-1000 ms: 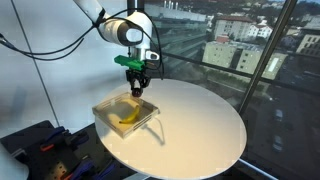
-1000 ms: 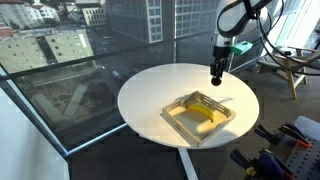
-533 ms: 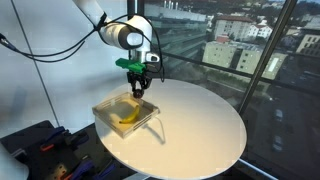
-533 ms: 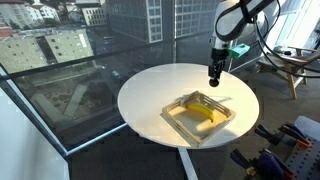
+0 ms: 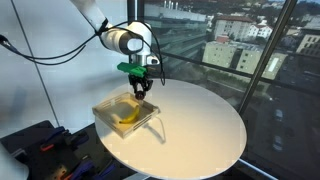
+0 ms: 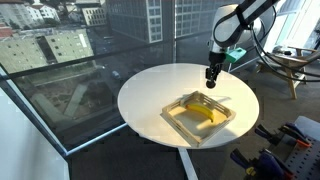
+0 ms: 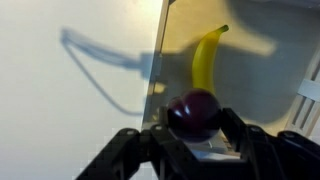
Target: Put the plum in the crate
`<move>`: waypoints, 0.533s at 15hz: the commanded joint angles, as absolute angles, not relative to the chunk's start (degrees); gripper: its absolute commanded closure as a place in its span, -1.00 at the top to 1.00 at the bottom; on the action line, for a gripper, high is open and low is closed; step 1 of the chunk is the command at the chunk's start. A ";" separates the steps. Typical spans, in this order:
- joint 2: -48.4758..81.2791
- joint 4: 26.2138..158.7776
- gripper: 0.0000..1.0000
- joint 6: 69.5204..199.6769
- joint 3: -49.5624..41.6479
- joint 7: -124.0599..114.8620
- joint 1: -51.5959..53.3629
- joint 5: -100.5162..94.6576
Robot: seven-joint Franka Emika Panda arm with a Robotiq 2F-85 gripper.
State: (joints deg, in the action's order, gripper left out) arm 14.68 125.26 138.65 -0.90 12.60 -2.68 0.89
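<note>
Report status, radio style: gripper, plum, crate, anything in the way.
Gripper shut on plum, over the crate rim. Banana lies in crate, free floor beside it. Nothing in the way.

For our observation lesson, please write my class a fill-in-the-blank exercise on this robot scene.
The gripper is shut on the ____.
The long yellow fruit lying in the crate is a ____.
The white table has a top that is ____ in shape.
Missing words: plum; banana; round.

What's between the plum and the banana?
Nothing. In the wrist view the plum, held by the gripper, overlaps the banana, above bare crate floor.
</note>
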 commanded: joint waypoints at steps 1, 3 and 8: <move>15.66 125.07 -0.37 140.46 -0.15 14.10 -3.37 1.51; 16.36 125.21 -0.37 141.35 -0.01 14.26 -3.47 1.51; 18.08 125.21 -0.37 142.78 0.27 14.60 -3.84 1.57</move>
